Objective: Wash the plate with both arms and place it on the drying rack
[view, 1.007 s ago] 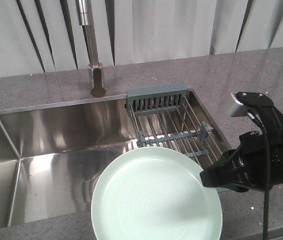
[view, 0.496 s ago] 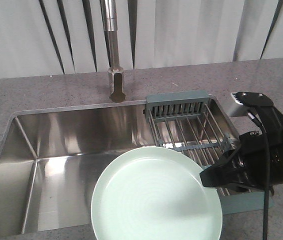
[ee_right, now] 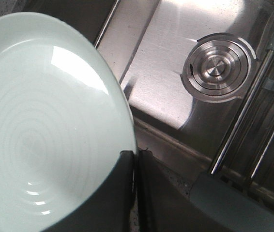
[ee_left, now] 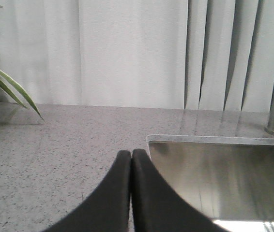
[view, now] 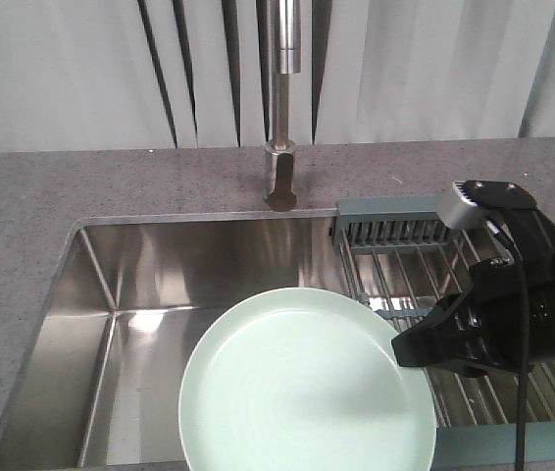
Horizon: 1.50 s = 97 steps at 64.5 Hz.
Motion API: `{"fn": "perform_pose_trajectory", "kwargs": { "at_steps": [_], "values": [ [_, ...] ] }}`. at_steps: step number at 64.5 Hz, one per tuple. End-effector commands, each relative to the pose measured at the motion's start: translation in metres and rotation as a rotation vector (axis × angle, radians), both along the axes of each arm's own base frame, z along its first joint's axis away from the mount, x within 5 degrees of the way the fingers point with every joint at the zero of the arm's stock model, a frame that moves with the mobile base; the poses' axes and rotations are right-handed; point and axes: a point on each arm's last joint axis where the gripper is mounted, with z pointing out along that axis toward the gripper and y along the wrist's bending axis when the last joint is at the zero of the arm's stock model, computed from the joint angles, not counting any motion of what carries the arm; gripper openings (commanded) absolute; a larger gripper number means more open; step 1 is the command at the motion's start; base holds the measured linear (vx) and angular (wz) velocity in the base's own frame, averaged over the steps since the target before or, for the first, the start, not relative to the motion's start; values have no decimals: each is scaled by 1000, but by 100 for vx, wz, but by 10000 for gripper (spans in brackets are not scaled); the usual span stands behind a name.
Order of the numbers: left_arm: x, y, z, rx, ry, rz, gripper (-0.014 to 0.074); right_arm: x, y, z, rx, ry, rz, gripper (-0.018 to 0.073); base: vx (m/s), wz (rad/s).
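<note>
The left black tool (ee_left: 131,154) hung pinched shut and empty above the grey speckled desk (ee_left: 54,145), beside a corner of the steel sink basin (view: 160,265). The round pale mint-green plate (view: 307,392) was held over that basin, its right rim clamped in the right black tool (view: 407,350), just left of the steel-wire drying rack (view: 395,232).

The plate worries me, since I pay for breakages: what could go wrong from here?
1. The right gripper pinches the plate only at its rim, so it might slip and drop into the steel sink below.
2. The left gripper is shut over the counter, away from the plate, so nothing backs up that grip.
3. The drying rack sits close beside; a careless swing could knock the rim on its bars.
</note>
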Motion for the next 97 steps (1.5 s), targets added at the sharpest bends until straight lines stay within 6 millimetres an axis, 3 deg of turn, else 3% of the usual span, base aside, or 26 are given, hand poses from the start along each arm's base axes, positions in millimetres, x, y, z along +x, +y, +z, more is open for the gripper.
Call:
{"fn": "perform_pose_trajectory", "kwargs": {
  "at_steps": [1,97],
  "values": [
    [-3,0,16,1,-113,-1,-6,0,1,15,53,-65,-18,-4,3,17],
    [-3,0,16,1,-113,-1,-6,0,1,15,53,-65,-18,-4,0,1]
  ]
}}
